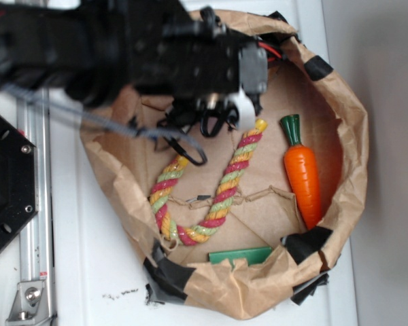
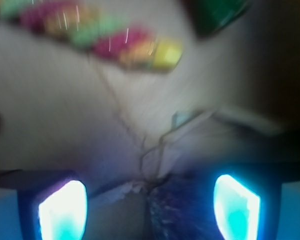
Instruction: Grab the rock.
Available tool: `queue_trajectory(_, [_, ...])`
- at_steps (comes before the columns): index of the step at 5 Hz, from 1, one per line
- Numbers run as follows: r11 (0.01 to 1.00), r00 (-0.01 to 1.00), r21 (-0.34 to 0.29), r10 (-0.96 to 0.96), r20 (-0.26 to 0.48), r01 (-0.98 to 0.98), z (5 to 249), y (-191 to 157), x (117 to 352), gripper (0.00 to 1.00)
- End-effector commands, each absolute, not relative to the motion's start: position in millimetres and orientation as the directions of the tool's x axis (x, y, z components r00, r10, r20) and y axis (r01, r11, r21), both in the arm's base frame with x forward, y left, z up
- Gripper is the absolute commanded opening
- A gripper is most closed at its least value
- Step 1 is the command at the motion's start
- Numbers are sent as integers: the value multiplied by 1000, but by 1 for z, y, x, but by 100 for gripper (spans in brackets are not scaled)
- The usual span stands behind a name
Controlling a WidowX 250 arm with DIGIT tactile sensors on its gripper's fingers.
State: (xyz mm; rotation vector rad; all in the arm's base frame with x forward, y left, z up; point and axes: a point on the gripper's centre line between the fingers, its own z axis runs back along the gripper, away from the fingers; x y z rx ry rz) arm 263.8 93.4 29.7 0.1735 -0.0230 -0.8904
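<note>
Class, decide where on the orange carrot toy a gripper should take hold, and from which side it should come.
Grip the orange carrot toy across its thick upper body, just below the green top, coming from above. It lies flat on the paper and tapers toward the tip.

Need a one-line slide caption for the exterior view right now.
WidowX arm reaches over a paper-lined basket holding a striped rope, orange carrot toy and green block; no rock visible.

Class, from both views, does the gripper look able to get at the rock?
Probably yes: in the blurred wrist view a dark rough lump, seemingly the rock, sits between the open gripper's fingers, nothing covering it. The exterior view hides it.
</note>
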Motion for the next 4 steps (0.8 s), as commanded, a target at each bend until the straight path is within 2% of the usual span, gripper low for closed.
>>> queue_trajectory(1, [648, 642, 93, -761, 90, 756, 41, 108, 274, 0])
queue_trajectory(3, [632, 626, 111, -775, 87, 767, 46, 94, 273, 0])
queue_trajectory(4, [604, 596, 159, -797, 100, 781, 62, 75, 269, 0])
